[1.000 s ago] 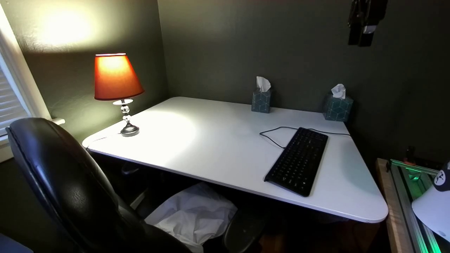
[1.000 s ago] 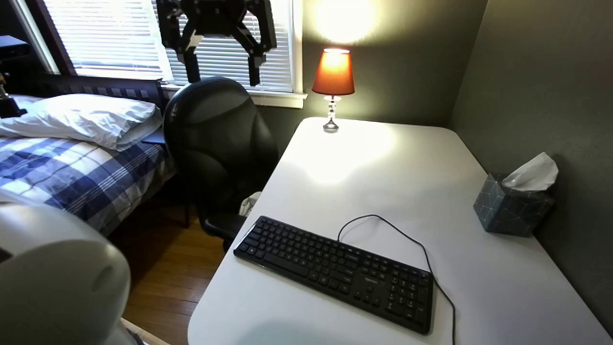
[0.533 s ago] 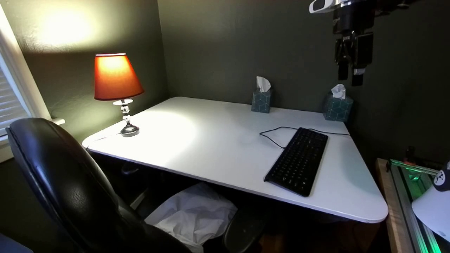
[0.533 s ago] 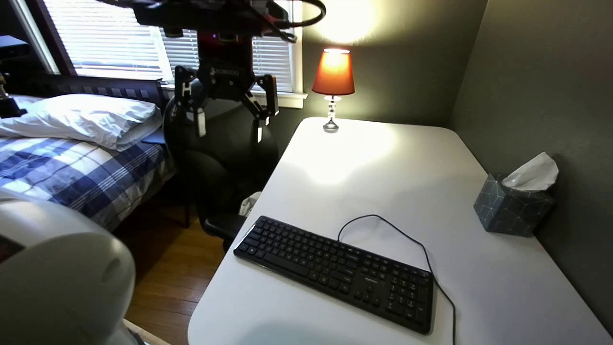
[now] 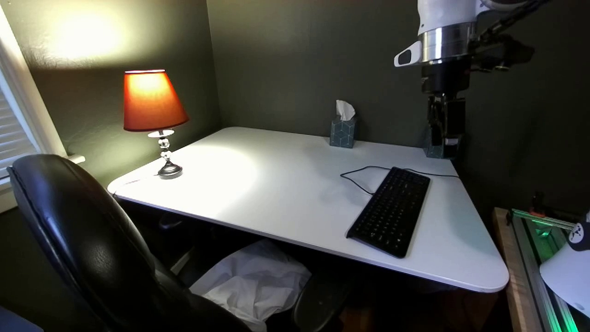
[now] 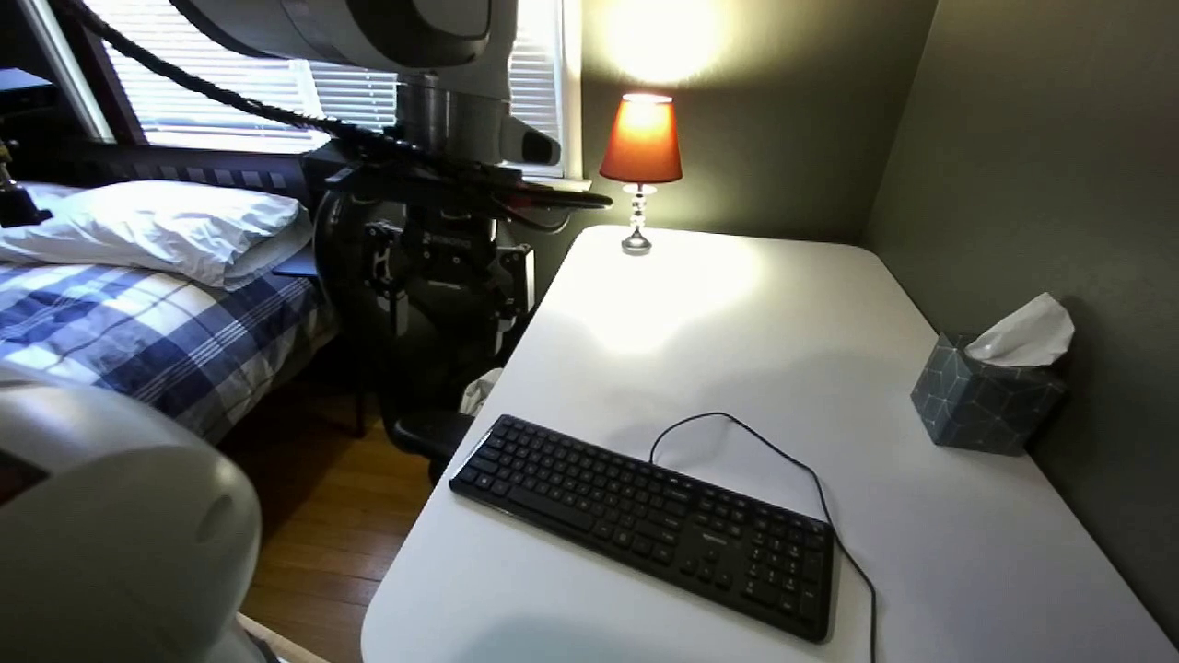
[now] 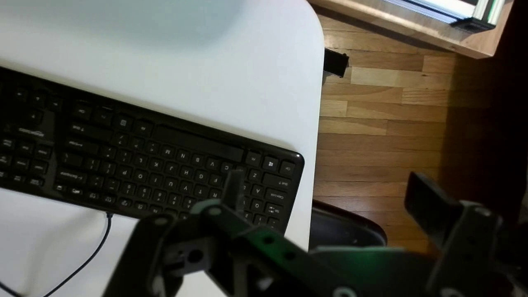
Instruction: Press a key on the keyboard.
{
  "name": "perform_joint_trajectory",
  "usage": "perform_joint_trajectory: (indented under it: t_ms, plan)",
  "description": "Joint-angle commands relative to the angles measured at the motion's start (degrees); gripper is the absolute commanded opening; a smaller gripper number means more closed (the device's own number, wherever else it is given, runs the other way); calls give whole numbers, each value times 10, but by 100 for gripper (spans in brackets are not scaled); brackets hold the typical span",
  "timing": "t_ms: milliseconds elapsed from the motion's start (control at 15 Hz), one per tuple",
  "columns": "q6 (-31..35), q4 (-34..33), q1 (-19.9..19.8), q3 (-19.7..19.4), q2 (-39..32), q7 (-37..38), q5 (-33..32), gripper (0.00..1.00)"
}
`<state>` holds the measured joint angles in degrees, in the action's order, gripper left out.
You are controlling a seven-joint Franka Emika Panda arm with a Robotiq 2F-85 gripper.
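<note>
The black keyboard lies flat on the white table in both exterior views, on the keyboard (image 5: 392, 210) and the keyboard (image 6: 636, 520). Its thin cable (image 6: 783, 453) loops from its back edge. My gripper (image 5: 449, 146) hangs in the air, pointing down, higher than the keyboard. It also shows in an exterior view (image 6: 449, 324), in front of the chair. In the wrist view the gripper (image 7: 326, 179) is open with nothing between its fingers. One finger overlaps the letter keys near one end of the keyboard (image 7: 181, 165); the other is over the floor. Neither touches the keyboard.
The white table (image 5: 286, 184) has a red lamp (image 5: 154, 103) at its far end. One tissue box (image 5: 342, 133) stands by the wall; another (image 5: 432, 148) is partly hidden behind my gripper. A black chair (image 6: 414, 276) stands at the table's edge.
My arm has come down into view in both exterior views, bringing the gripper lower, now in front of a tissue box. The gripper stays open. The keyboard has not moved.
</note>
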<state>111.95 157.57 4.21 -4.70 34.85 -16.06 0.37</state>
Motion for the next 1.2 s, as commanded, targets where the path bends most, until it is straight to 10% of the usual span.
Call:
perform_joint_trajectory:
  t_ms: [0,600,1133]
  plan:
    - [41,0,-6,-12,-55,-2,24,100]
    - [182,0,-18,-25,-181,-10,53,100]
    - [161,-15,-23,-16,-188,6,46,100]
